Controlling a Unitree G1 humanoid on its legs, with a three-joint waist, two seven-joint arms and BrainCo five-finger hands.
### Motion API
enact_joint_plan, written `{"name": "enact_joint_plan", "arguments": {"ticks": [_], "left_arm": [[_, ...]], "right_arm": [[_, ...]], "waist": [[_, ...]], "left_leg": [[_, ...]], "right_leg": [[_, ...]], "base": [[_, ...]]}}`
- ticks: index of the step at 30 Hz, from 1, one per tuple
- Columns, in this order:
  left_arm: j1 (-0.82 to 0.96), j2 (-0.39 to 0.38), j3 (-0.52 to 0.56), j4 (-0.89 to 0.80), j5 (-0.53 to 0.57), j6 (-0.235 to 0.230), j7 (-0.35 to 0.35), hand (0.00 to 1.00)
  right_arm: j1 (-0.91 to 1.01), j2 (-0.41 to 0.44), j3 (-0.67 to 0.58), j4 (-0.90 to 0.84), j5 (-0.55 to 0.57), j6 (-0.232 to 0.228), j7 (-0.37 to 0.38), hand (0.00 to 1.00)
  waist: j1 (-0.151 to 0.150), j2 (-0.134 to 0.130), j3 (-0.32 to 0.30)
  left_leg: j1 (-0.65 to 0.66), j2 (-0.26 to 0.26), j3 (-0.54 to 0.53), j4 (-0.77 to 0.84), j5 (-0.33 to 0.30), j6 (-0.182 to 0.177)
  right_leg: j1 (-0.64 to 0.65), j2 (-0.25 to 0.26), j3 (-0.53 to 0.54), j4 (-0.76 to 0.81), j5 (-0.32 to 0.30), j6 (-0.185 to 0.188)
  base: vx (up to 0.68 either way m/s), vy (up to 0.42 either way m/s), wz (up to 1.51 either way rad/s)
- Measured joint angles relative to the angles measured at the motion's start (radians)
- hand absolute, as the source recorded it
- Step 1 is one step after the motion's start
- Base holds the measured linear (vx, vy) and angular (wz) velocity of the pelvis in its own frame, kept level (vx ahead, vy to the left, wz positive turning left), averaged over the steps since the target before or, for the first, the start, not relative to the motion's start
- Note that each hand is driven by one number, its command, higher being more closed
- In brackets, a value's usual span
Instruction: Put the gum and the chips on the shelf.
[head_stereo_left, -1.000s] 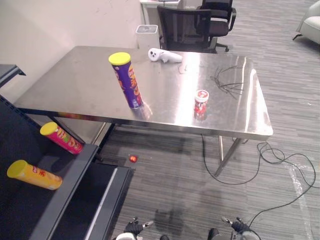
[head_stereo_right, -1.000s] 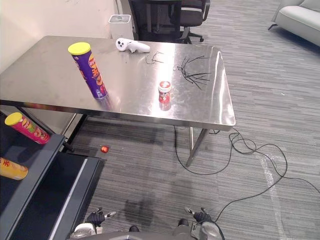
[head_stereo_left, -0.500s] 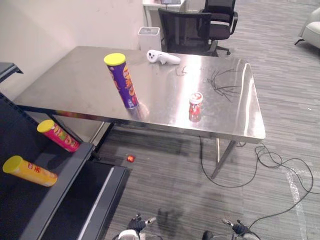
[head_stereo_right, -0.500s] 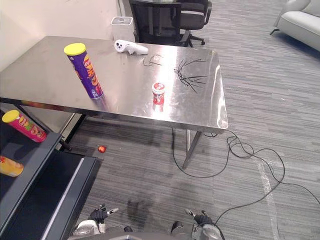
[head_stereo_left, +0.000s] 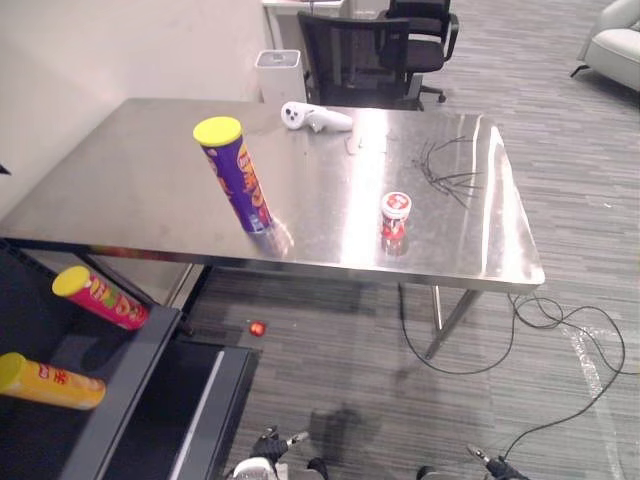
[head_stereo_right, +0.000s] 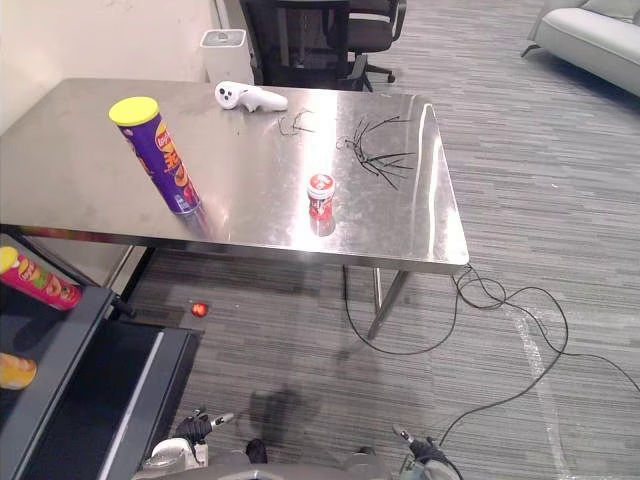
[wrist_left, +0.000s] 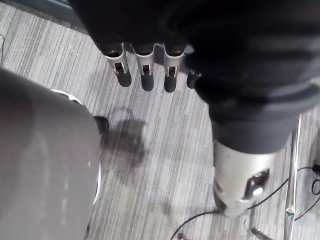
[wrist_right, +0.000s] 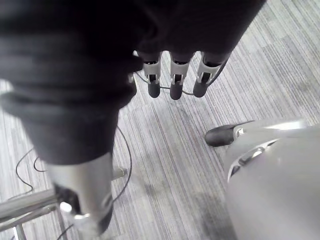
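1. Finds the chips can (head_stereo_left: 240, 180) upright on the table (head_stereo_left: 120, 180), left of centre, and the gum tub (head_stereo_left: 395, 213) toward the table's right front.
2. Finds left hand (wrist_left: 145, 75) and right hand (wrist_right: 172, 82) low before the table, fingers straight, holding nothing.
3. Advises closing on the table first, then wrapping the chips can mid-body and carrying it upright to the shelf (head_stereo_left: 140, 360) left of the table.
4. Notes camera shift only since the earlier frame; chips can and gum tub unmoved on the table.

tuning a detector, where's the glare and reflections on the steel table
Left eye view: a glare band runs down the right side of the shiny steel table; the tall purple yellow-lidded chips can and the small red white-lidded gum tub each leave a smeared reflection at the base. Right eye view: the same band by the right edge.
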Motion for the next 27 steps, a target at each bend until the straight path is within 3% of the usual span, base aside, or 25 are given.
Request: {"name": "enact_joint_plan", "arguments": {"ticks": [6, 10, 11, 19, 24, 27], "left_arm": [[0.023, 0.008, 0.003, 0.0, 0.038, -0.004, 0.0, 0.0], [0.039, 0.021, 0.028, 0.012, 0.039, -0.004, 0.001, 0.0], [0.052, 0.021, 0.036, 0.012, 0.039, -0.004, 0.002, 0.0], [0.103, 0.023, 0.074, -0.013, 0.04, -0.016, 0.009, 0.0], [0.112, 0.03, 0.059, -0.036, 0.071, -0.017, 0.011, 0.0], [0.114, 0.042, 0.033, -0.039, 0.079, -0.016, 0.011, 0.0]], "right_arm": [[-0.009, -0.041, -0.116, -0.005, 0.038, 0.0, -0.006, 0.0], [-0.018, -0.09, -0.161, -0.078, 0.085, -0.002, -0.037, 0.0], [-0.014, -0.1, -0.16, -0.117, 0.105, -0.003, -0.047, 0.0], [0.033, -0.133, -0.084, -0.823, 0.099, -0.053, -0.169, 0.0], [0.016, -0.166, -0.02, -1.098, 0.028, -0.088, -0.177, 0.0], [0.017, -0.186, 0.05, -1.251, -0.016, -0.104, -0.14, 0.0]], "waist": [[-0.008, 0.026, -0.03], [-0.02, 0.023, -0.049], [-0.023, 0.012, -0.052], [-0.025, -0.007, -0.091], [-0.025, -0.018, -0.094], [-0.026, -0.028, -0.097]], "left_leg": [[0.003, -0.021, 0.029, -0.038, 0.002, 0.007], [0.012, -0.025, 0.053, -0.064, 0.009, 0.013], [0.016, -0.027, 0.062, -0.079, 0.014, 0.013], [0.054, -0.036, 0.087, -0.135, 0.024, 0.016], [0.047, -0.034, 0.081, -0.135, 0.024, 0.017], [0.04, -0.034, 0.071, -0.134, 0.025, 0.017]], "right_leg": [[-0.041, -0.01, 0.042, -0.008, 0.017, 0.028], [-0.059, -0.007, 0.068, -0.018, 0.024, 0.04], [-0.066, -0.006, 0.076, -0.019, 0.025, 0.04], [-0.065, -0.004, 0.096, -0.021, 0.028, 0.038], [-0.063, -0.001, 0.09, -0.037, 0.048, 0.034], [-0.066, 0.0, 0.085, -0.037, 0.05, 0.038]], "base": [[0.01, 0.059, -0.21], [0.01, 0.019, -0.26], [0.04, 0.019, -0.21], [0.03, 0.004, -0.09], [0.0, -0.012, 0.01], [0.0, -0.038, 0.05]]}}
